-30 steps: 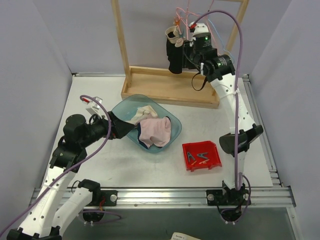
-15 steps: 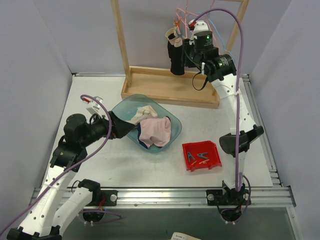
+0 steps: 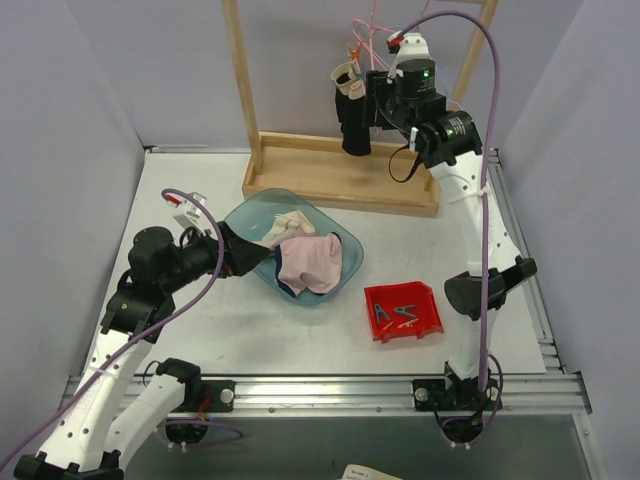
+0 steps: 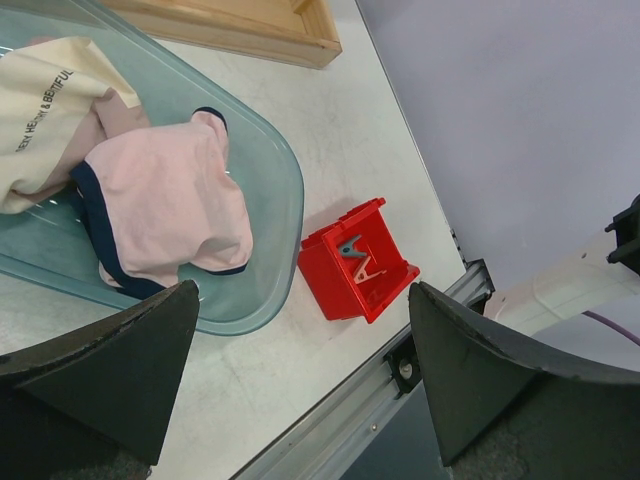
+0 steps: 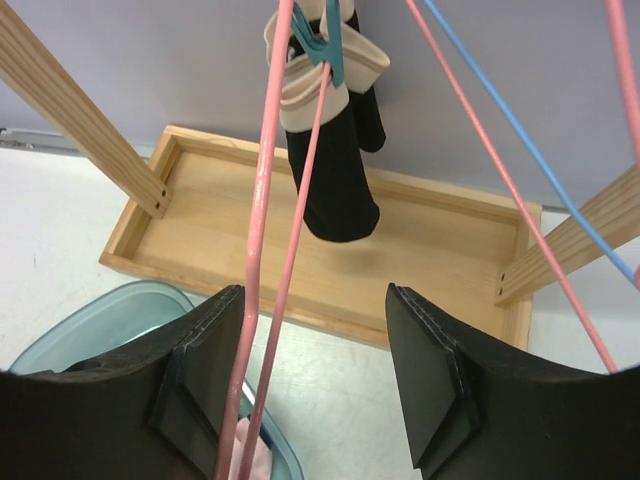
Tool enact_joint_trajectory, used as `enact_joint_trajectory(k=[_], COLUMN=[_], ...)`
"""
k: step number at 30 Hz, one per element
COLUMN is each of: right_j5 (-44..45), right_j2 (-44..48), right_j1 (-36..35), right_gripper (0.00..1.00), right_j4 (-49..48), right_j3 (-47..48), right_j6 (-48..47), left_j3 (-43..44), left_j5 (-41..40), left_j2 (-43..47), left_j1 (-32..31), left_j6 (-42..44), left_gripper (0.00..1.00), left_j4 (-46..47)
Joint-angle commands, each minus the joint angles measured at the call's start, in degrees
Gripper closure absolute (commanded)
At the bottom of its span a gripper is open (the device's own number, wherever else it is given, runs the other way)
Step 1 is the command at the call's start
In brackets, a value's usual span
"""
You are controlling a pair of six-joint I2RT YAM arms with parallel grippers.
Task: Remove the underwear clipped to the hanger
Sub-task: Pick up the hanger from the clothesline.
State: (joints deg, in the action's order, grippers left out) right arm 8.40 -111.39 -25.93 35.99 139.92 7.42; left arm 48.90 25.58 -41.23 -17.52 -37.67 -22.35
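Black underwear with a beige waistband (image 3: pixel 351 115) hangs from a pink wire hanger (image 3: pixel 372 35), held by a teal clothespin (image 5: pixel 325 45). It also shows in the right wrist view (image 5: pixel 335 185). My right gripper (image 3: pixel 374 100) is open just right of it. The hanger's pink wires (image 5: pixel 258 250) run past its left finger (image 5: pixel 205 380). A pale pink, dark-trimmed brief (image 3: pixel 310 262) and a cream one (image 3: pixel 290 222) lie in a teal bowl (image 3: pixel 346 243). My left gripper (image 3: pixel 245 255) is open and empty at the bowl's left rim, above the pink brief (image 4: pixel 170 195).
A wooden rack with a tray base (image 3: pixel 340 180) stands at the back. A red bin (image 3: pixel 402 312) holding loose clothespins sits right of the bowl and shows in the left wrist view (image 4: pixel 355 275). A blue wire (image 5: pixel 520 150) crosses beside the pink ones.
My right arm has risen and shifted a little to the right by the hanger. The black underwear stays clipped. The left arm has not moved.
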Motion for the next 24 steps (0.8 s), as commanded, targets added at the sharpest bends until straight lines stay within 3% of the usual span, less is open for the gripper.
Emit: enact_joint_trajectory(k=[1, 15, 18, 24], right_j5=[1.4, 2.4, 4.0, 6.7], right_j2=[3.8, 1.5, 0.8, -1.8], right_j1=[-0.8, -5.6, -5.7, -5.7], right_gripper=[0.44, 0.48, 0.55, 0.83], right_j4=[-3.3, 0.7, 1.4, 4.5], right_j3=[0.0, 3.0, 3.3, 5.9], right_j6=[-0.1, -0.5, -0.3, -0.8], left_j3=[0.2, 0.1, 0.1, 0.0], left_j5=[1.0, 0.6, 0.6, 0.5], left_j2=[-0.3, -0.3, -0.3, -0.1], left_j1=[0.5, 0.5, 0.5, 0.5], left_j6=[0.3, 0.8, 0.9, 1.1], left_gripper=[0.05, 0.05, 0.05, 0.05], left_j4=[3.1, 2.7, 2.6, 2.5])
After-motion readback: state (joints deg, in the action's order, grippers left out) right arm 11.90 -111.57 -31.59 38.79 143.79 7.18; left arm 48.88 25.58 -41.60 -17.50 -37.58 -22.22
